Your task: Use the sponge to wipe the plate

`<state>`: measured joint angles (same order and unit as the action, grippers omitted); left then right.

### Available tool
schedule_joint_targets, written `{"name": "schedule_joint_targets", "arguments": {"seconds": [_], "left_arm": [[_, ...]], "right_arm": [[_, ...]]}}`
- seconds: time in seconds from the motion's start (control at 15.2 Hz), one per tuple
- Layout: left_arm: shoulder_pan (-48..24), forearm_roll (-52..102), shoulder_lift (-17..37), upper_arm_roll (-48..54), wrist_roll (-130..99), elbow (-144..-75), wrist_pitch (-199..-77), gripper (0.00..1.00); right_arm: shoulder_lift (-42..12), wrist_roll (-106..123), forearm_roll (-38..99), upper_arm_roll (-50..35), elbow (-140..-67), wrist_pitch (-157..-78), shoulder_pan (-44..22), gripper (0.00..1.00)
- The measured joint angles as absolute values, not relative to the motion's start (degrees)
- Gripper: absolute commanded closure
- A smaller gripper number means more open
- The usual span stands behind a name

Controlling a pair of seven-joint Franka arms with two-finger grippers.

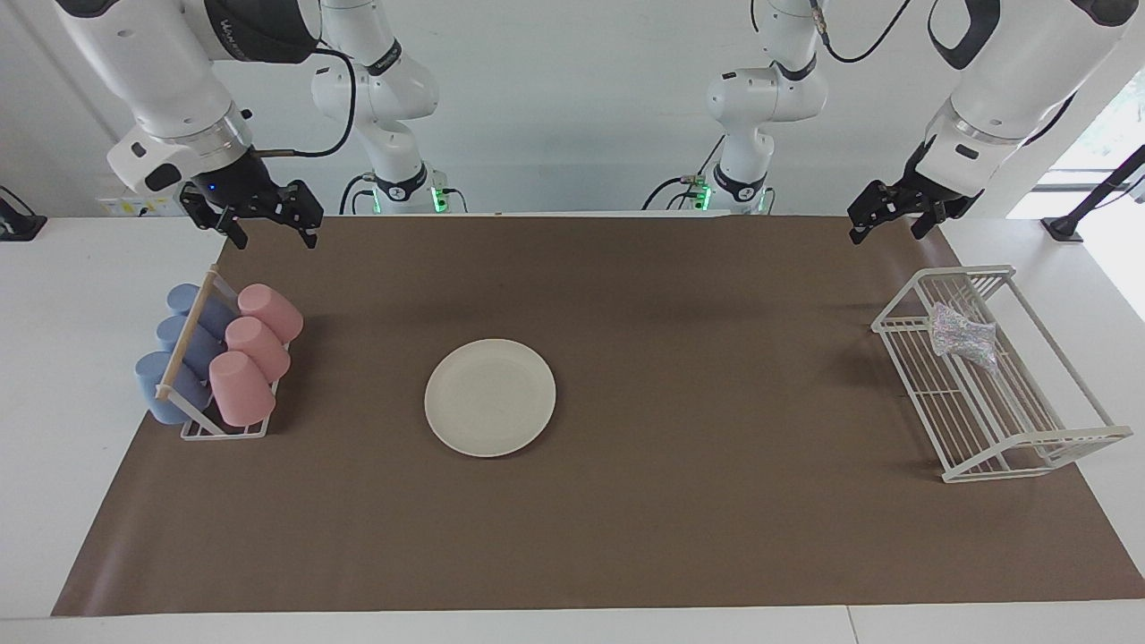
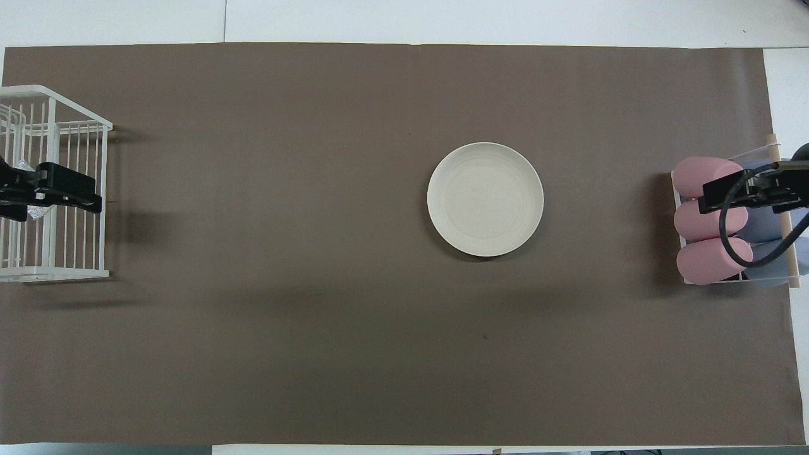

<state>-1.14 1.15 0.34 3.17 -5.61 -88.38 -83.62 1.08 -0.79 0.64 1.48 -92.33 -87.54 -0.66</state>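
Reaching my spread left gripper (image 1: pixel 897 221) for the sponge (image 1: pixel 962 336), right of frame, I might snag the rack (image 1: pixel 1002 420); right gripper (image 1: pixel 266 217) spread too

You will find only one marking — pale lettering on the black band of the right arm (image 1: pixel 255 31), at the top of the facing view, too small and slanted to read. The plate, cups, racks and surface carry no legible text.
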Motion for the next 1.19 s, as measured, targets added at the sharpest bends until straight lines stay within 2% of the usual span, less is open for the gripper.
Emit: {"name": "schedule_joint_targets", "arguments": {"seconds": [0.53,0.99,1.19], "left_arm": [[-1.0,1.1,0.3,2.9,-5.6,-88.4,-84.3,0.00],[-1.2,0.6,0.3,3.0,-5.7,-88.4,-86.1,0.00],[-3.8,-6.3,0.3,3.3,-6.1,-88.8,-86.9,0.00]], "right_arm": [[1.2,-5.0,1.0,0.7,-92.3,-88.5,-1.4,0.00],[1.2,-24.0,1.1,0.7,-92.3,-88.5,-1.4,0.00],[1.2,-32.6,2.1,0.7,-92.3,-88.5,-1.4,0.00]]}}
